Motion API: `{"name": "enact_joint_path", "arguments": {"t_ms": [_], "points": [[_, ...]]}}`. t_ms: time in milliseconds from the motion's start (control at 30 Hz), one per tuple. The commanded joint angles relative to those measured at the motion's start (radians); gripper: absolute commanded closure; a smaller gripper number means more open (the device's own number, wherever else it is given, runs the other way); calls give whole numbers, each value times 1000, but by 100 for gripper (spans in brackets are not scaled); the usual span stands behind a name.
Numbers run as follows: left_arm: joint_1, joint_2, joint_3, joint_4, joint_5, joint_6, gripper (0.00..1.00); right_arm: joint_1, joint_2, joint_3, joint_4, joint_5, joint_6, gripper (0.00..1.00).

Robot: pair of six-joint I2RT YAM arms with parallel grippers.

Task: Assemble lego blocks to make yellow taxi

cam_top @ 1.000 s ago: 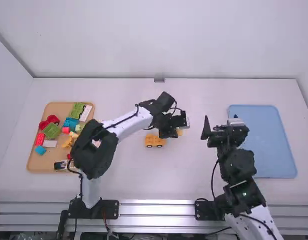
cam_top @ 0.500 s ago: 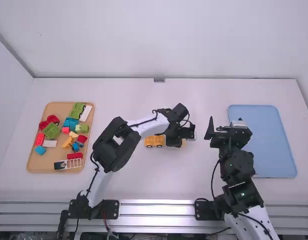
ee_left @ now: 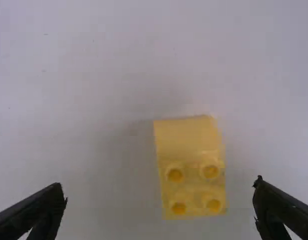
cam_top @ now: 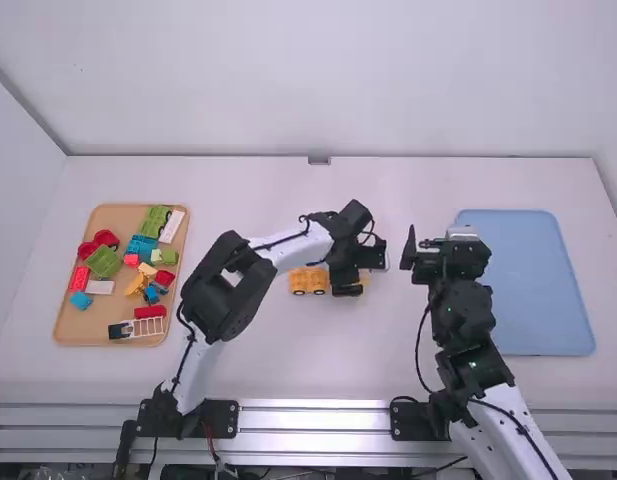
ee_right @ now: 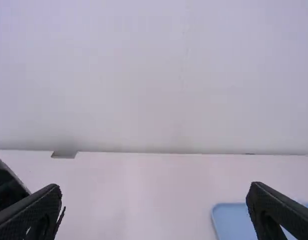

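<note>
White table (cam_top: 258,370), tan tray (cam_top: 78,328) of blocks (cam_top: 104,262)

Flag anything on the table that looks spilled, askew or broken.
Nothing stands out: the wheeled yellow block sits upright, the yellow curved brick lies studs up below the open left gripper, and spare bricks lie inside the tan tray.

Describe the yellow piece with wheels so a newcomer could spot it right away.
On the white table, look between the tan tray and the blue tray. Beside the left gripper, on the tan tray's side, sits a yellow block. Its dark wheels distinguish it from the studded yellow block under that gripper.
</note>
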Motion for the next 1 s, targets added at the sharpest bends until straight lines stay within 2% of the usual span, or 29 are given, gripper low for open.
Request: {"name": "enact_joint_path", "arguments": {"t_ms": [0, 100, 200, 367, 433, 467, 500, 533, 600, 633, 700, 767, 800, 867, 967], "points": [[87, -112, -2, -8, 118, 13, 1, -17, -9, -5, 6, -103, -62, 1], [164, -166, -7, -32, 221, 43, 1, -64, -8, 6, -10, -219, -77, 1], [265, -237, -47, -50, 360, 130, 1, -161, 35, 63, -79, -488, -152, 1], [353, -346, -184, 49, 390, 127, 1, -304, 190, 205, -214, -830, -238, 1], [379, -397, -262, 106, 406, 129, 1, -359, 301, 269, -257, -1005, -320, 1], [397, -440, -328, 154, 446, 128, 1, -392, 394, 312, -288, -1158, -406, 1], [399, -444, -335, 159, 453, 129, 1, -395, 406, 317, -292, -1180, -422, 1], [423, -484, -395, 199, 516, 135, 1, -417, 510, 353, -336, -1327, -555, 1], [460, -523, -457, 245, 568, 106, 1, -432, 640, 384, -372, -1463, -703, 1], [468, -528, -467, 256, 576, 97, 1, -434, 664, 389, -375, -1481, -722, 1], [534, -557, -528, 334, 567, -22, 1, -430, 843, 428, -354, -1539, -784, 1], [554, -562, -544, 354, 557, -76, 1, -425, 900, 442, -336, -1539, -793, 1], [571, -562, -564, 390, 555, -140, 1, -418, 982, 460, -296, -1537, -797, 1], [575, -562, -587, 426, 556, -194, 1, -414, 1064, 478, -233, -1536, -793, 1], [568, -562, -605, 452, 529, -211, 1, -409, 1130, 493, -239, -1523, -811, 1]]}}
